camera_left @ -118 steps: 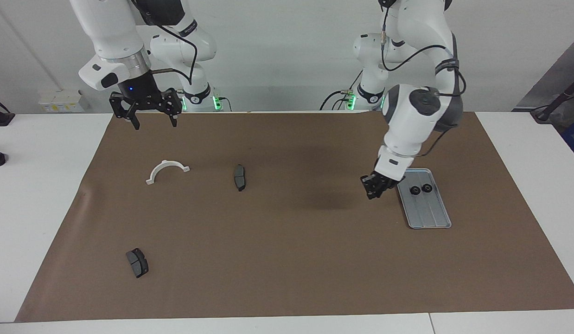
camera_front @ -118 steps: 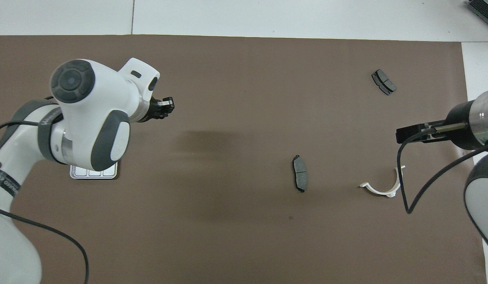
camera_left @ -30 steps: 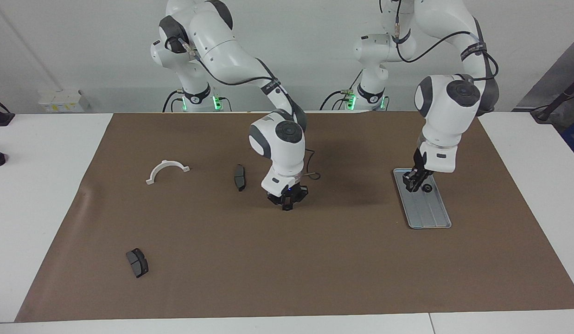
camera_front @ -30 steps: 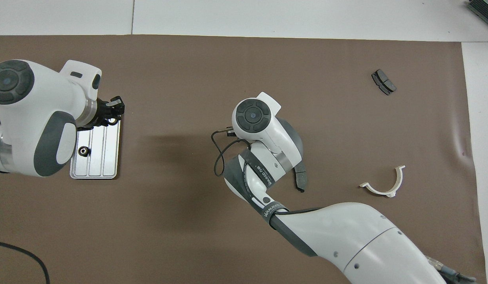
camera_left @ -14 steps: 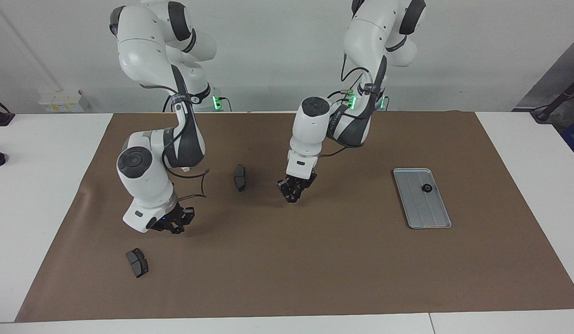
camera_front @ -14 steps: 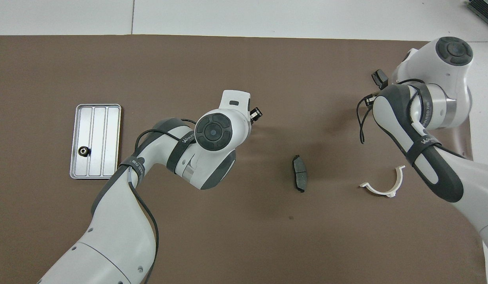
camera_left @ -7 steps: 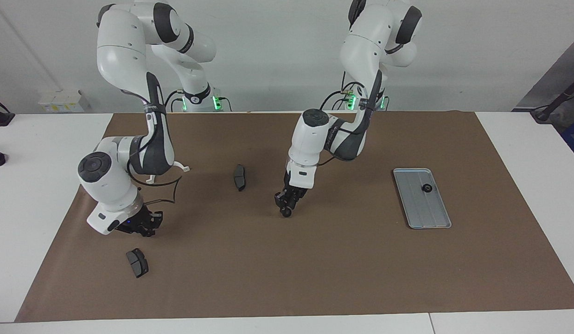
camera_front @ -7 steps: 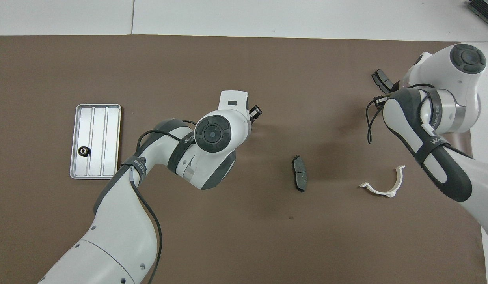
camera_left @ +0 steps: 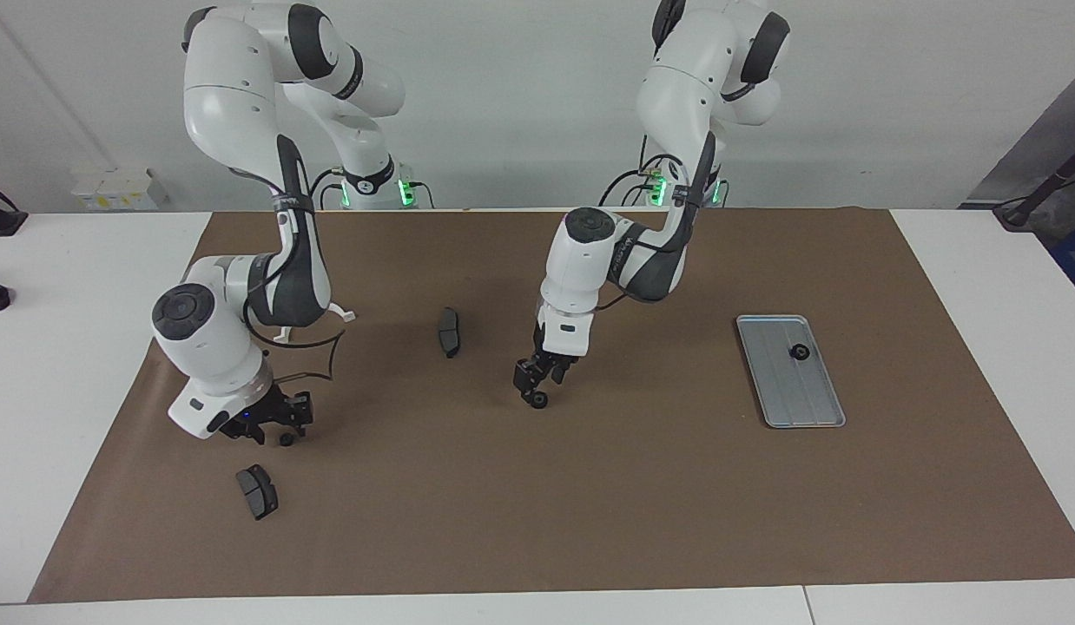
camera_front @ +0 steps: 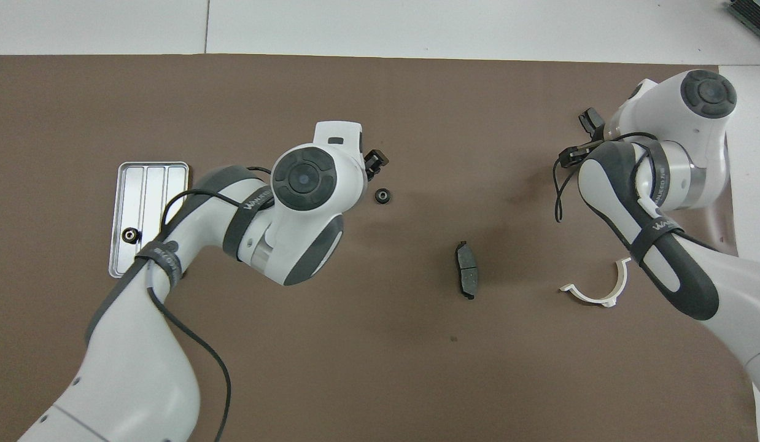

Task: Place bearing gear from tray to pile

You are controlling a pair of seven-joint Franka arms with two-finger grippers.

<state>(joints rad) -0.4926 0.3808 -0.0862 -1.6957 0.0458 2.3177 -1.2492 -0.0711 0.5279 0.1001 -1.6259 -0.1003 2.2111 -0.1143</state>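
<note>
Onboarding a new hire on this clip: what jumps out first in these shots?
The two white arms bent low over the brown mat. The left gripper hangs just above a small black bearing gear mid-mat; the right gripper is low beside another gear near a brake pad. One gear remains on the silver tray.

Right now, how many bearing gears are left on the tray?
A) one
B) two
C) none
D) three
A: a single small black gear sits on the tray, at its end nearer to the robots; another gear lies on the brown mat under the left hand, and a small dark part lies by the right hand.
</note>
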